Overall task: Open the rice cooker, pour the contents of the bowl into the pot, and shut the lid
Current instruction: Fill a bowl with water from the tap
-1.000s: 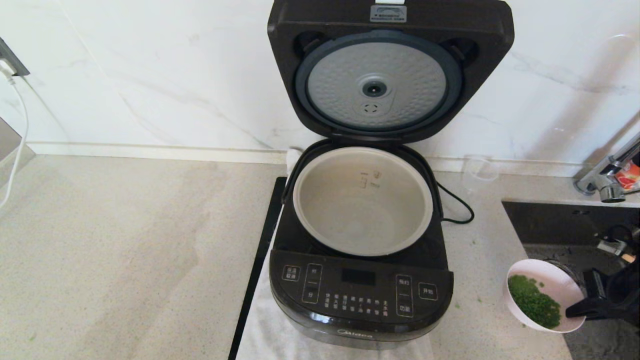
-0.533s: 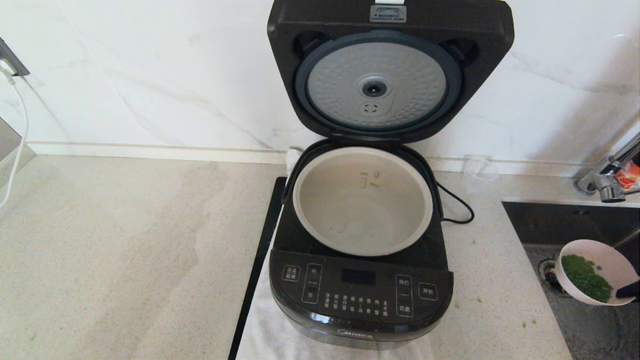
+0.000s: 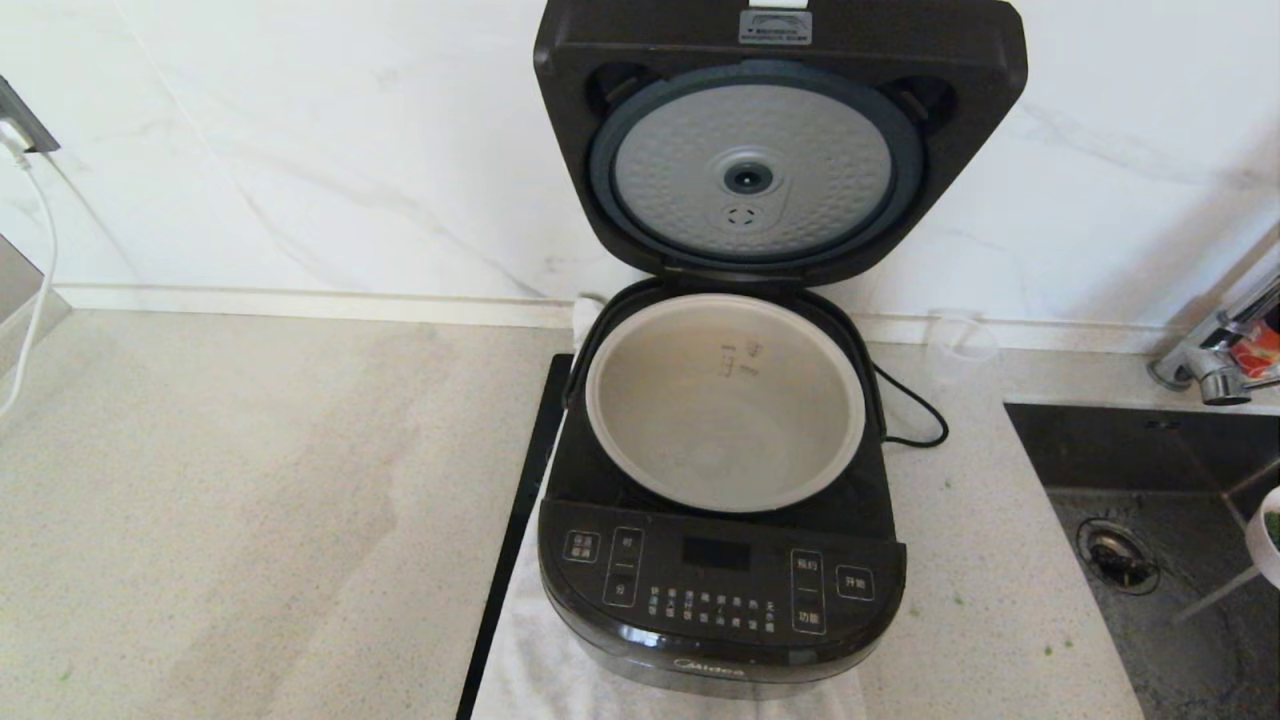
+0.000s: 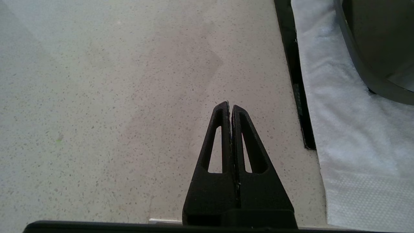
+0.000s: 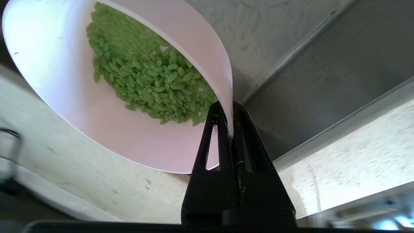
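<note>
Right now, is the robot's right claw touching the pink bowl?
Touching. The right wrist view shows the right gripper shut on the bowl, its wall pinched between the two fingers with no gap.

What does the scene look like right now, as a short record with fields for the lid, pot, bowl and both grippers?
lid: raised, silver underside facing forward
pot: seated in the rice cooker, no green grains visible inside
bowl: tilted, pinched at its rim, at the right edge of the head view over the sink
green grains: piled inside the bowl
right gripper: shut on the bowl rim
left gripper: shut, empty, above the countertop
</note>
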Available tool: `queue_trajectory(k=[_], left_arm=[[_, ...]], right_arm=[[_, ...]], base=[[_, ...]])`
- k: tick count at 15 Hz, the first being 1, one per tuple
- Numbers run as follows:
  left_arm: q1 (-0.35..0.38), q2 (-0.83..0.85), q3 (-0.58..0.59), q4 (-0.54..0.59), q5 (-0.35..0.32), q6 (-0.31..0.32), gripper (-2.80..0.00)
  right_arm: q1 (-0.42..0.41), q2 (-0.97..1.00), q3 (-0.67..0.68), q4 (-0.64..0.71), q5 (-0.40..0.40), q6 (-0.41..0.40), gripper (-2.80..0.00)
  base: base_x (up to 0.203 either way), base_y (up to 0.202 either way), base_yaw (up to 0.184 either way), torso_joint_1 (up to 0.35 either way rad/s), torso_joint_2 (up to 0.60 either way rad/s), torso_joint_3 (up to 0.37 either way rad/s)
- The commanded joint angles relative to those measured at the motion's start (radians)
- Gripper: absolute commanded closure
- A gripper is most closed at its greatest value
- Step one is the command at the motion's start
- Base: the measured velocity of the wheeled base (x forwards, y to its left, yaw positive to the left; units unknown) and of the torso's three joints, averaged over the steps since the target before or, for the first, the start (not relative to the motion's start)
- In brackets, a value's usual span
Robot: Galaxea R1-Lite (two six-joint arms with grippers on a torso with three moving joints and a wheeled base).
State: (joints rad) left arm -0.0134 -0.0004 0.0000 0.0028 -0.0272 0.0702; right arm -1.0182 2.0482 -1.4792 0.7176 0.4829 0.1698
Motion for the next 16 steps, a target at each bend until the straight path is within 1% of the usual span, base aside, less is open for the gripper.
queue_trajectory(k=[1,5,8,16], left_arm=[[0.000,-0.001,0.002,0.000,0.000,0.000,0.00],[0.000,-0.001,0.002,0.000,0.000,0.000,0.00],[0.000,0.000,0.002,0.000,0.000,0.000,0.00],[0.000,0.000,0.002,0.000,0.000,0.000,0.00]], right_arm=[[-0.055,0.099,-0.105,0.049,0.029,-0.001,0.00],[-0.104,0.225,-0.314,0.175,0.073,0.003,0.00],[-0.119,0.307,-0.447,0.275,0.113,0.001,0.00],[-0.103,0.317,-0.452,0.235,0.142,0.019,0.00]], base=[[0.000,0.000,0.000,0.000,0.00,0.000],[0.000,0.000,0.000,0.000,0.00,0.000],[0.000,0.000,0.000,0.000,0.00,0.000],[0.000,0.000,0.000,0.000,0.00,0.000]])
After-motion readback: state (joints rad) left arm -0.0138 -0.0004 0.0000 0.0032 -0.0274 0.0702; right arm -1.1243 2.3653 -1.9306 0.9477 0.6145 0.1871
